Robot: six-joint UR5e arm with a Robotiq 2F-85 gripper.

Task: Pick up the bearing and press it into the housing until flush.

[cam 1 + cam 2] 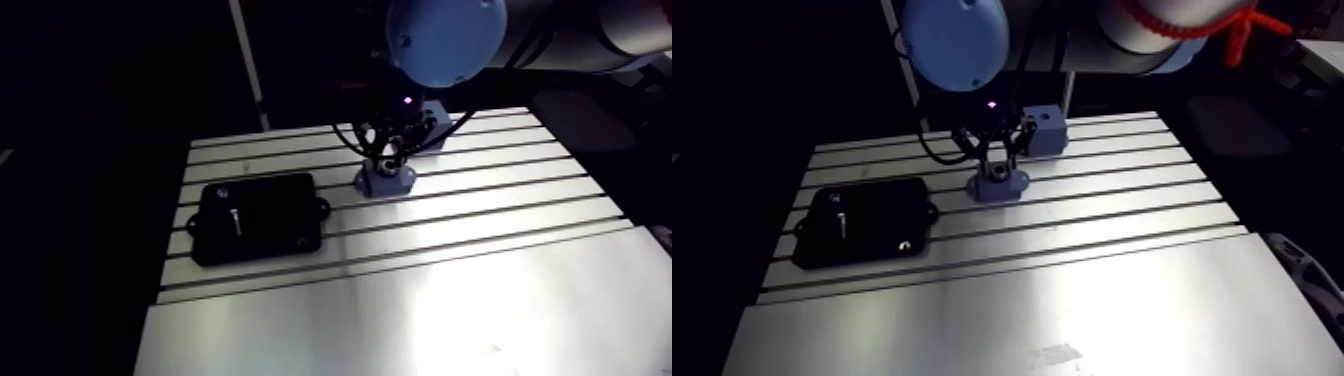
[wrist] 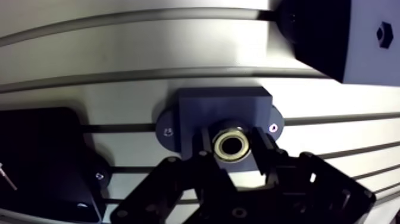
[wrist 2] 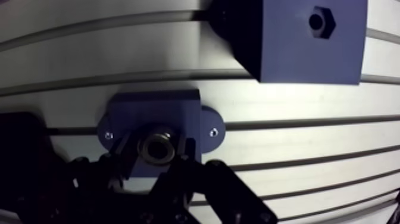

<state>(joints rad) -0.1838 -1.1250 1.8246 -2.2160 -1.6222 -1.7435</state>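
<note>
In the wrist view a metal ring bearing sits between my two dark fingertips, and my gripper is shut on it. Right under it is the blue housing, a block with two screwed-down ears on the slotted table. The bearing lies over the housing's top face, and I cannot tell how deep it sits. The arm view shows the gripper coming straight down onto the housing near the table's far middle.
A blue block with a hexagonal hole stands just beyond the housing. A flat black box with mounting ears lies to the left. The slotted aluminium table stretches toward the front, brightly lit.
</note>
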